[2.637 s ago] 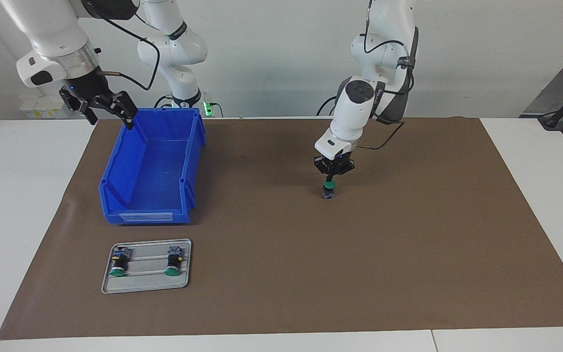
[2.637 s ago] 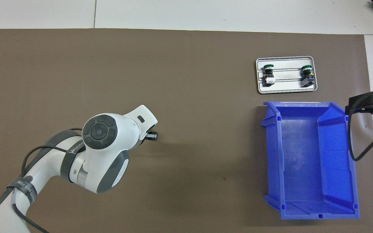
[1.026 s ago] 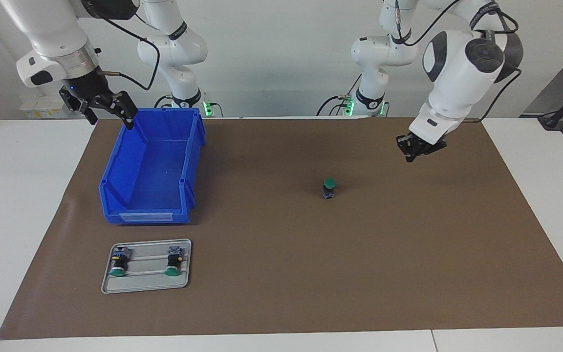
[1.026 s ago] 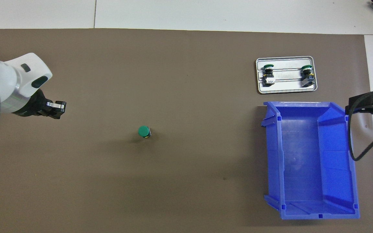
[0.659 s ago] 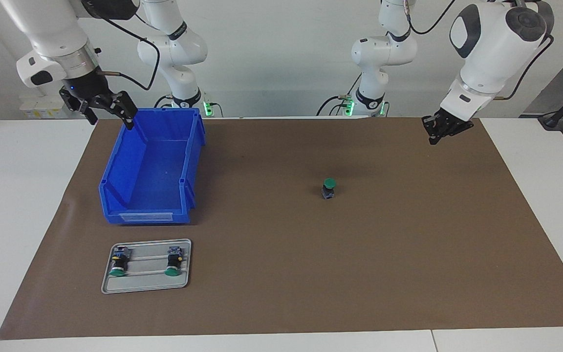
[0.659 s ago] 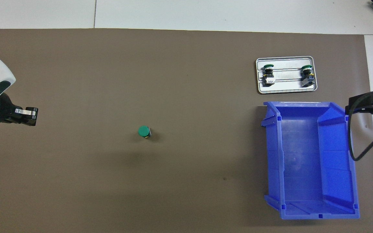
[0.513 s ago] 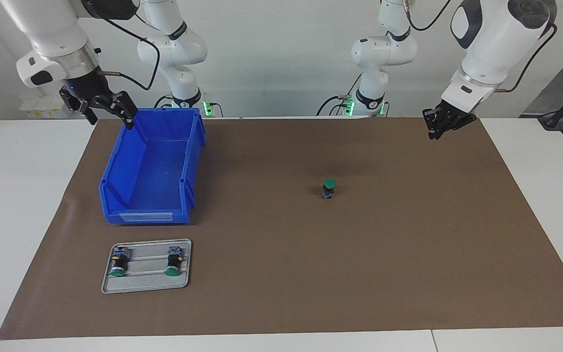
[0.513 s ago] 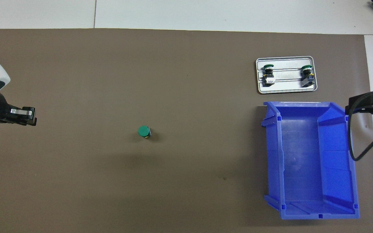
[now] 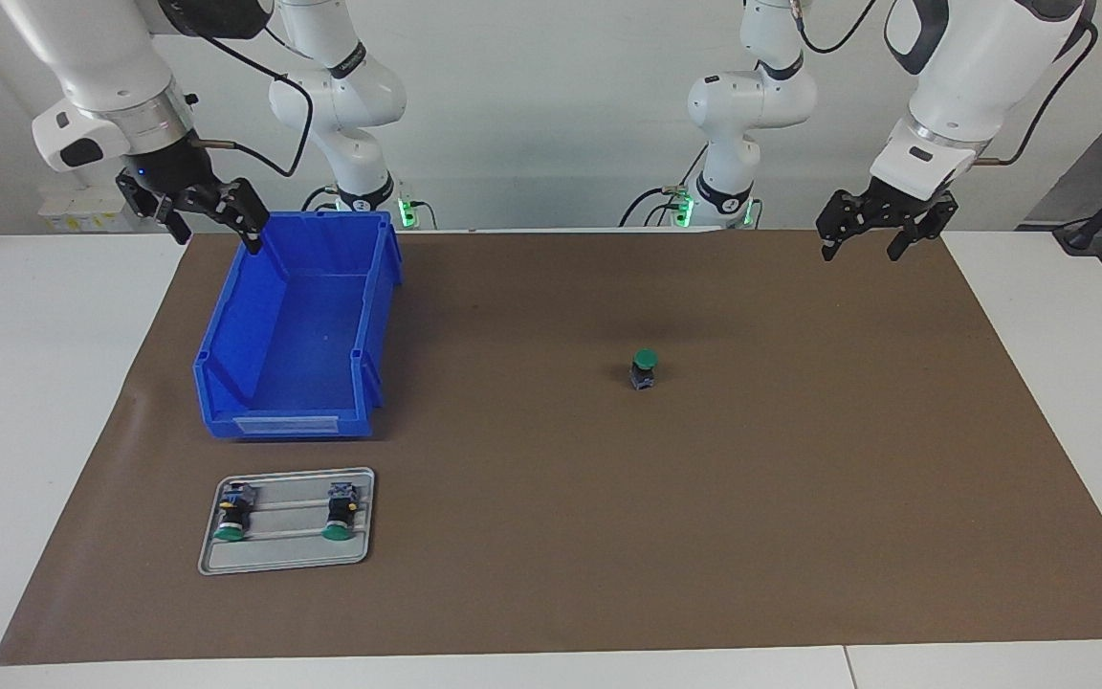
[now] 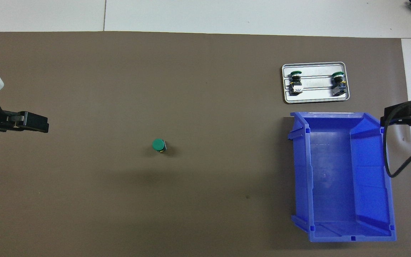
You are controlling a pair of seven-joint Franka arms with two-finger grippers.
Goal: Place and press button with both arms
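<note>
Button (image 9: 644,368) upright on mat (image 9: 551,574), seemingly well apart from left fingers (image 9: 827,247).

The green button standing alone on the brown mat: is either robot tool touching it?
Apart. The facing view shows the button alone on the mat, left tool and right tool both raised away.

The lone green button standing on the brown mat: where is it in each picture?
Facing view: the button stands upright near the mat's middle, toward the left arm's end.
Overhead view: the same button, left of centre in the picture.
Shared landmark: the blue bin, toward the right arm's end.
</note>
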